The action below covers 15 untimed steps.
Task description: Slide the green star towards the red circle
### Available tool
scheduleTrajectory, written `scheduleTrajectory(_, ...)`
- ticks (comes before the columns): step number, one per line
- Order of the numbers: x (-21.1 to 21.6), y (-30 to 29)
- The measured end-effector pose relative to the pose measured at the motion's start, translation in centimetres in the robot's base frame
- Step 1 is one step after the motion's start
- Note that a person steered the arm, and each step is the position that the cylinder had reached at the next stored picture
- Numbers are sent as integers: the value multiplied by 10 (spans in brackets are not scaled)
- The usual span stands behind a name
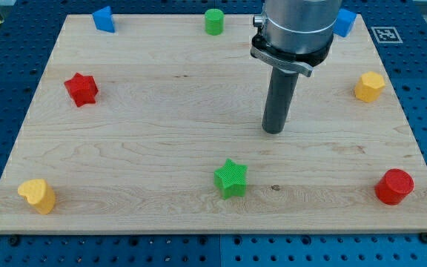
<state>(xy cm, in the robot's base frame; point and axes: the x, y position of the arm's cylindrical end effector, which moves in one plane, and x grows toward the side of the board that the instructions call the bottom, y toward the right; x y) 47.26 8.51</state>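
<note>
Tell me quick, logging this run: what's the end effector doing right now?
My tip: bare rod, holding nothing, resting on the board above and to the right of the green star, not touching it.

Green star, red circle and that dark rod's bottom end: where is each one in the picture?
green star-shaped block (231, 179): camera view, middle of its top face.
red round block (394, 186): camera view, centre of its top, near the board's bottom right corner.
my tip (273, 130): camera view, rod's very end, above and right of the star.

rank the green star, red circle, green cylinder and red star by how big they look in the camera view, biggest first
1. red circle block
2. green star block, close to it
3. red star block
4. green cylinder block

The top two sit nearer the view's bottom, so nearness may inflate them.
</note>
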Motion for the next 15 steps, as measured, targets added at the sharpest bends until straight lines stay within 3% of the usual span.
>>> scheduleTrajectory(2,1,-14)
scheduleTrajectory(7,38,-120)
scheduleTrajectory(8,52,-123)
scheduleTrajectory(9,112,-127)
scheduleTrajectory(10,119,-126)
scheduleTrajectory(12,85,-73)
scheduleTrajectory(15,92,-13)
